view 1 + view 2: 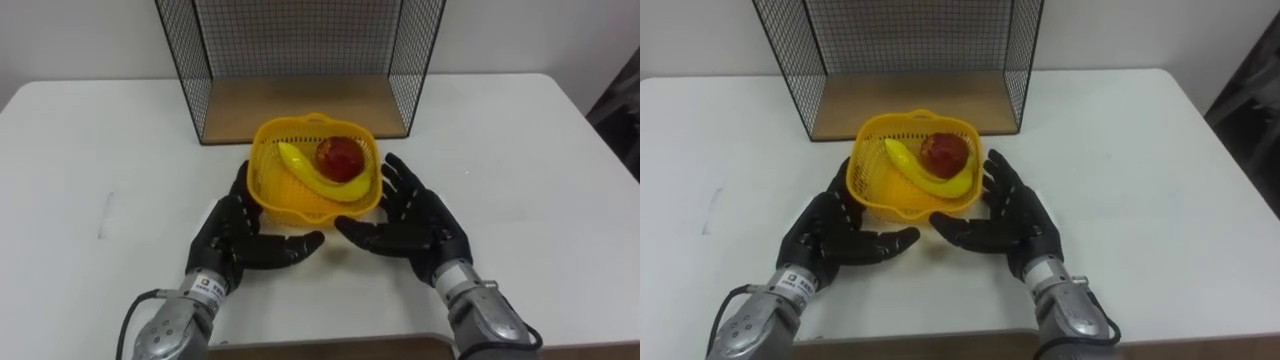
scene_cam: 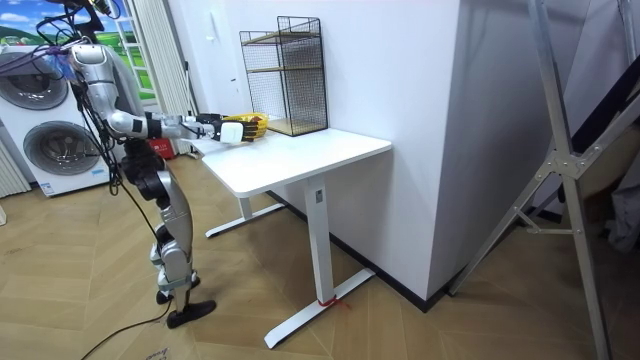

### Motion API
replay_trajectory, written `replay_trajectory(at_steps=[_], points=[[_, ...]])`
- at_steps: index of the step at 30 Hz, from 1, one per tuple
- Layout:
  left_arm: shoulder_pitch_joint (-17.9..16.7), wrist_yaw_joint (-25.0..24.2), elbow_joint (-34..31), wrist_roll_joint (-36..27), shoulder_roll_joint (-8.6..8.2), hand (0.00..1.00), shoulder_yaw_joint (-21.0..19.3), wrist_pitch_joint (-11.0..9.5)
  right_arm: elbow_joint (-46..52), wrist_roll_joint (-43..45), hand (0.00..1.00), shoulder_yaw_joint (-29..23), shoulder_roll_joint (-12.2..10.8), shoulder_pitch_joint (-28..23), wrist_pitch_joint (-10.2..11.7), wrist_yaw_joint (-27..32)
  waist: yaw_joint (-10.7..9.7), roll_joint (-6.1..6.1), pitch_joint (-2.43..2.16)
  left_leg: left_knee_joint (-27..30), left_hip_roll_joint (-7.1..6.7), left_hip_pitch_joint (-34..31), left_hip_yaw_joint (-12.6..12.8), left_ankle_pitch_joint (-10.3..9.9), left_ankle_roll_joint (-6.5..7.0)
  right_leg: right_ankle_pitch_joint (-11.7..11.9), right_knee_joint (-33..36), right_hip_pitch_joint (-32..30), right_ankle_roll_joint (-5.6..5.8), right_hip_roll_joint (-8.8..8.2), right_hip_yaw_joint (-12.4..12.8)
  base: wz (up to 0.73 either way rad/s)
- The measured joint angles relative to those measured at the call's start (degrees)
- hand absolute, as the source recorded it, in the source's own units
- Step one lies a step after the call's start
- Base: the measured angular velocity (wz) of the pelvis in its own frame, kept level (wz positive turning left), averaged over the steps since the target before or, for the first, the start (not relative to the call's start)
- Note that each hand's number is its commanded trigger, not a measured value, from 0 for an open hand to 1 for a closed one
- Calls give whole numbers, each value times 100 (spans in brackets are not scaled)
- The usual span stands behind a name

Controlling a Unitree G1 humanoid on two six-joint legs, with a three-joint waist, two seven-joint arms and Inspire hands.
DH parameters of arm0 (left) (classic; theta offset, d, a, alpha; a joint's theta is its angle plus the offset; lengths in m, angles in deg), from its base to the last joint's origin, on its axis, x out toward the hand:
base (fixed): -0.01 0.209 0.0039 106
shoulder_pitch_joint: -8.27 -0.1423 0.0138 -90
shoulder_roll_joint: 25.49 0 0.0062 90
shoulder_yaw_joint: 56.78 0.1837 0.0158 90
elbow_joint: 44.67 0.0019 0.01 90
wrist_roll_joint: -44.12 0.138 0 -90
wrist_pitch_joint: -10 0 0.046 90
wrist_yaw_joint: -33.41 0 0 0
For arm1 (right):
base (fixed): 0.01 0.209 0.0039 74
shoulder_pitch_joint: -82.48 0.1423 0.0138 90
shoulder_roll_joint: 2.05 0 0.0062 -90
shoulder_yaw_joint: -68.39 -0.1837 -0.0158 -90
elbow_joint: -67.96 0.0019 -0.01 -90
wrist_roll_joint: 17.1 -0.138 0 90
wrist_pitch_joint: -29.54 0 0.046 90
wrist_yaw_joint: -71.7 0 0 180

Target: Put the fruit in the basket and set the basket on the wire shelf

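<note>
A yellow plastic basket (image 1: pixel 266 183) (image 1: pixel 868 172) is held above the white table just in front of the wire shelf (image 1: pixel 300 110) (image 1: pixel 910 105). Inside it lie a yellow banana (image 1: pixel 305 172) (image 1: pixel 912 163) and a red apple (image 1: pixel 340 157) (image 1: pixel 943 153). My left hand (image 1: pixel 232 235) (image 1: pixel 830 235) rests beside the basket's left side, fingers straight. My right hand (image 1: pixel 418 218) (image 1: pixel 1012 220) is at the basket's right side, also open, thumb pointing inward under the front rim. In the room view the basket (image 2: pixel 252 124) is near the shelf (image 2: pixel 285 75) with both hands around it.
The black wire shelf has a wooden floor (image 1: pixel 320 100) level with the table and an open front facing me. The white table (image 1: pixel 90 150) (image 2: pixel 300 155) extends to both sides. In the room view I stand at the table's end, washing machines (image 2: pixel 55 140) behind me.
</note>
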Motion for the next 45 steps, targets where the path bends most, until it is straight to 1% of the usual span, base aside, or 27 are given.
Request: replay_trajectory(at_steps=[11,27,35,38,40,45], points=[[35,0,-1,1,-57,0,1,32,-1,233,0,54,-67,7,-7,-1,-22,3,-1,7,1,-11,18,0,0,0,3,3,0,3,15,0],[37,-3,0,1,-80,0,1,31,0,675,0,102,-68,52,-5,20,-23,18,3,3,1,-16,18,0,0,0,3,-2,0,14,2,0],[44,-9,-17,-7,-109,0,-29,31,51,685,0,131,-64,123,-5,85,-25,26,-4,4,0,-49,9,0,0,0,2,-60,0,10,-6,0],[95,-11,-17,-126,-114,0,-39,31,89,712,0,205,-71,142,-5,162,-7,23,-7,8,2,-40,7,1,-1,0,5,-63,0,2,-3,0],[217,-12,-16,-124,-113,0,-46,31,116,885,0,208,-69,152,-5,218,37,23,-7,5,2,-36,7,2,-2,0,5,-63,0,1,-2,0],[338,-12,-16,-122,-113,0,-79,31,299,1102,0,205,-46,156,-9,264,97,14,-12,0,3,-26,2,2,-3,0,4,-55,0,1,-13,1]])
